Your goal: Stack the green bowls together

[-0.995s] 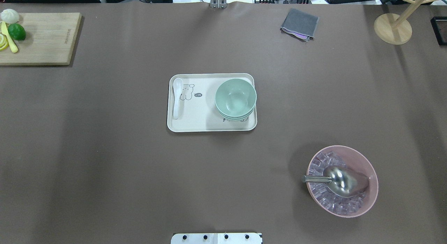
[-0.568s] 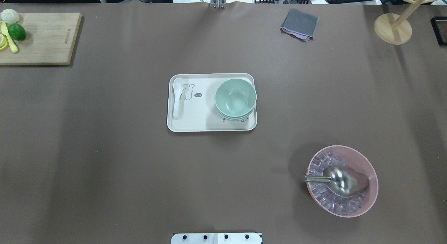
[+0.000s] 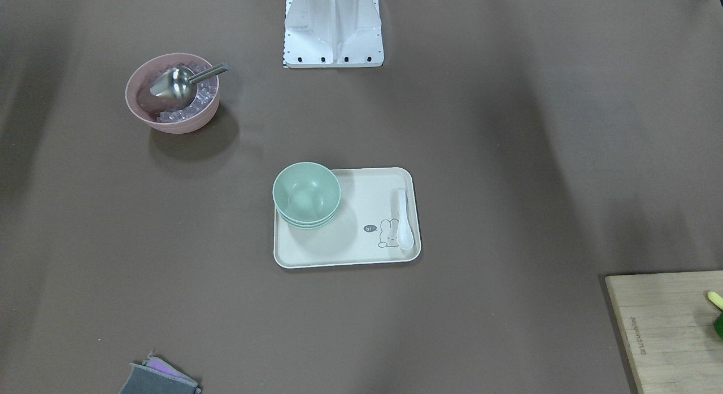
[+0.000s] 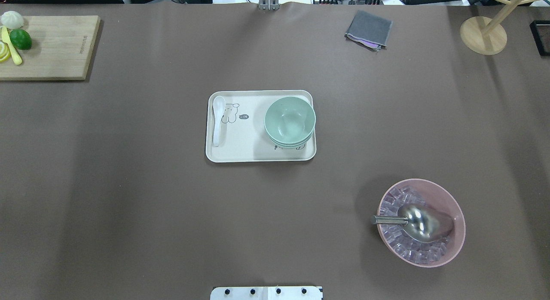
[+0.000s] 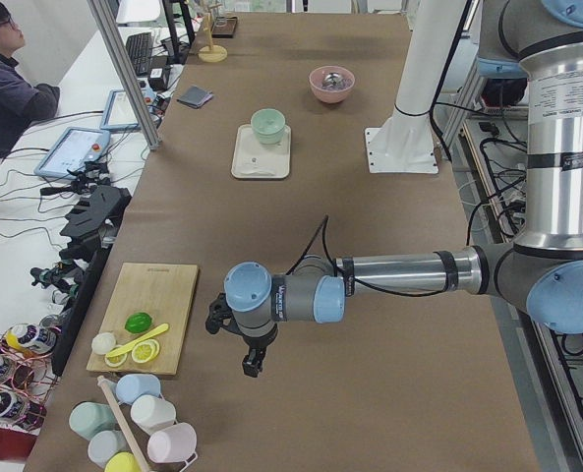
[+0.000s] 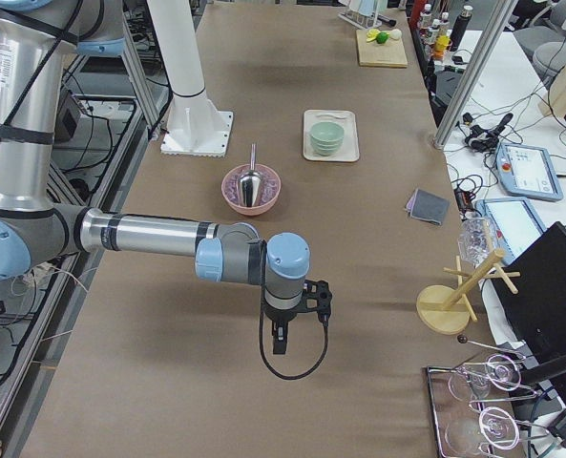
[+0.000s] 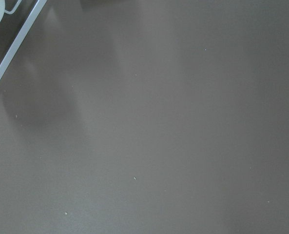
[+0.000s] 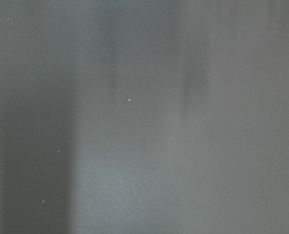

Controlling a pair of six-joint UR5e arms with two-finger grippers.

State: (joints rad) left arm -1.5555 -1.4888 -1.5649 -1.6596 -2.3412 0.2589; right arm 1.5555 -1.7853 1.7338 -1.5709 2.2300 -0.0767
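The green bowls point(image 4: 290, 119) are nested in one stack on the right half of a cream tray point(image 4: 240, 151) at mid-table. The stack also shows in the front-facing view point(image 3: 306, 193), the left view point(image 5: 267, 124) and the right view point(image 6: 326, 135). My left gripper point(image 5: 250, 362) hangs over bare table near the cutting board, far from the bowls. My right gripper point(image 6: 279, 342) hangs over bare table past the pink bowl, also far from them. Both show only in the side views, so I cannot tell whether they are open or shut. Both wrist views show mostly table surface.
A white spoon point(image 4: 218, 119) lies on the tray's left side. A pink bowl point(image 4: 447, 192) with ice cubes and a metal scoop point(image 4: 414, 221) stands at the right front. A cutting board point(image 4: 56, 48) with fruit, a grey cloth point(image 4: 368, 29) and a wooden stand point(image 4: 483, 35) sit along the far edge.
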